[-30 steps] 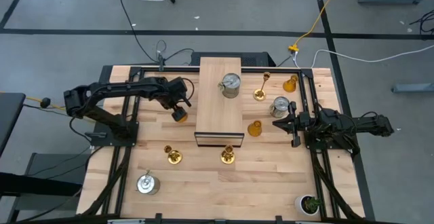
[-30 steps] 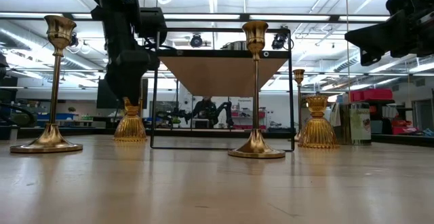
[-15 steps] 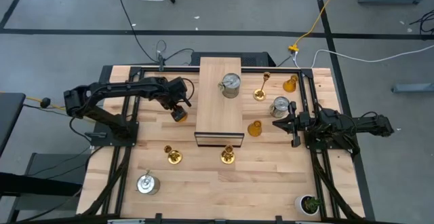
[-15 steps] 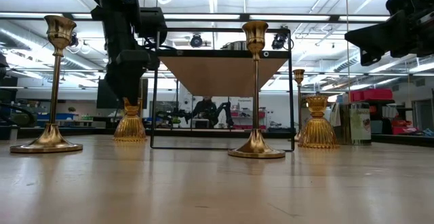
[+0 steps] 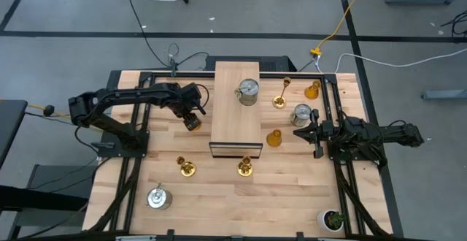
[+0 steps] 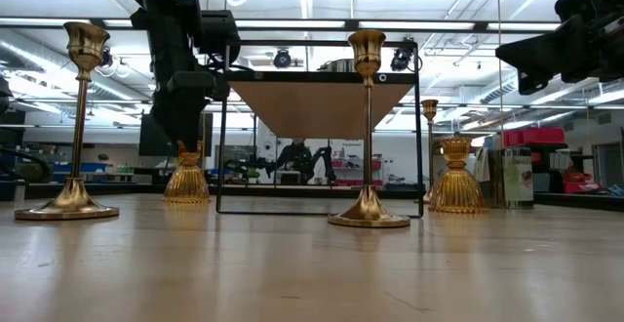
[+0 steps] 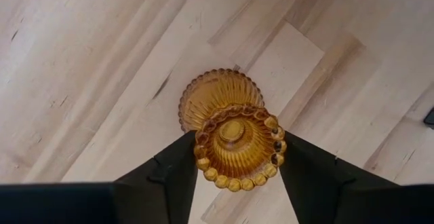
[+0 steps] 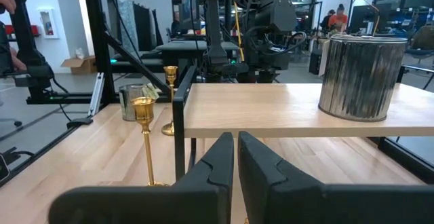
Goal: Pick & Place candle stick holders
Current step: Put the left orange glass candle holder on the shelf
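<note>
Left hand (image 7: 234, 173) grasping amber holder (image 7: 234, 142) at frame centre-left – not yet lifted. Right hand (image 8: 235, 157) clenched, empty. One can (image 5: 248, 91) on shelf (image 5: 235, 135) – others on tabletop (image 5: 219, 197).

Ribbed glossy amber glass holder (image 7: 234, 139); matt pale wood table (image 7: 81, 61).

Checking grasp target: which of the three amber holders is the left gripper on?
The amber holder left of the wooden riser, between the left gripper fingers. The other two sit right of it, untouched.
</note>
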Motion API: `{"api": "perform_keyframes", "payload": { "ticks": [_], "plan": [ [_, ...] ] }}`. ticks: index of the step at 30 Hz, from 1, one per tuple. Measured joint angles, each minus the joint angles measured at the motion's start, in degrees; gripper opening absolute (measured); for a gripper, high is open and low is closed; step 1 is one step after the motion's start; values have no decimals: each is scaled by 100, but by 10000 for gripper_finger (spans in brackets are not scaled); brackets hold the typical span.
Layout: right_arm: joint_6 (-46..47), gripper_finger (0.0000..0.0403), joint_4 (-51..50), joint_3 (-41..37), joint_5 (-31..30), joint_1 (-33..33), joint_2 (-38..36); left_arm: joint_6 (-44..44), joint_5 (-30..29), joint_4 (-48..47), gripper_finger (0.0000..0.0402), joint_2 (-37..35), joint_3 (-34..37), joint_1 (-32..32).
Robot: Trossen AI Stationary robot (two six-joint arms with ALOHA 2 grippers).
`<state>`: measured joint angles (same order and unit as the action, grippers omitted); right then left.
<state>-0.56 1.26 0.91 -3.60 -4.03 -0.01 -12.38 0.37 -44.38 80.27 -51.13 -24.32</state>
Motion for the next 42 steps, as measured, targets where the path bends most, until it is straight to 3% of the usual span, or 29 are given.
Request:
{"api": "perform_keyframes", "payload": {
  "ticks": [42],
  "plan": [
    [0, 27, 0, 2, 0, 0, 0, -48, 108, -151, 183, -18, -7, 0]
  ]
}}
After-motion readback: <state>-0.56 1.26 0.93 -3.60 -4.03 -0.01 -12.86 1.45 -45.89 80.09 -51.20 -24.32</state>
